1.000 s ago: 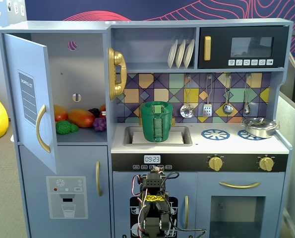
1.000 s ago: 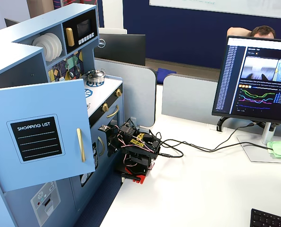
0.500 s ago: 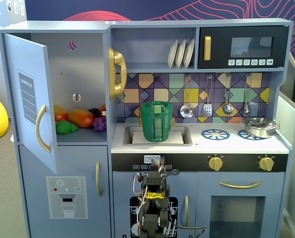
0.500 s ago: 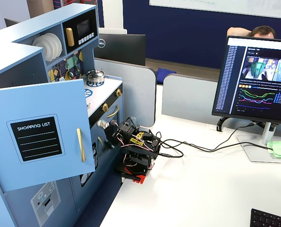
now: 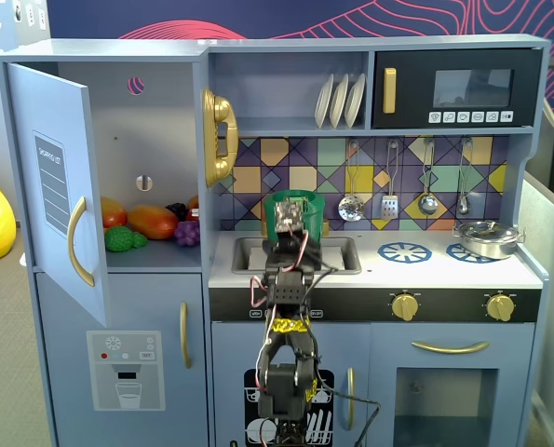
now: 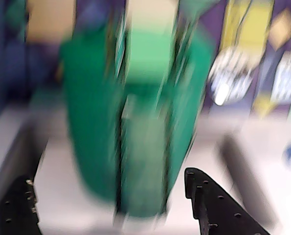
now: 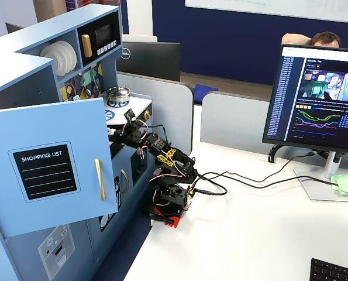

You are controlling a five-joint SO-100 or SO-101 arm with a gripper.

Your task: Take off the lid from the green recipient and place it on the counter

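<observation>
The green recipient (image 5: 293, 203) stands upright at the sink, behind the arm's wrist in a fixed view. In the blurred wrist view it (image 6: 96, 112) fills the middle, with its ribbed strap handle (image 6: 145, 161) facing me. Its top is smeared, so I cannot make out the lid in either view. My gripper (image 6: 106, 177) is open, with one black finger (image 6: 18, 210) low on the left and the other (image 6: 209, 200) low on the right, both short of the pot and touching nothing. The light counter (image 5: 379, 272) runs to the right of the sink.
A shiny silver pot (image 5: 486, 239) sits on the right burner and also shows in another fixed view (image 7: 119, 93). Utensils (image 5: 388, 191) hang on the back wall. The fridge door (image 5: 58, 186) stands open on the left. The arm's base (image 7: 169, 202) sits on the white desk.
</observation>
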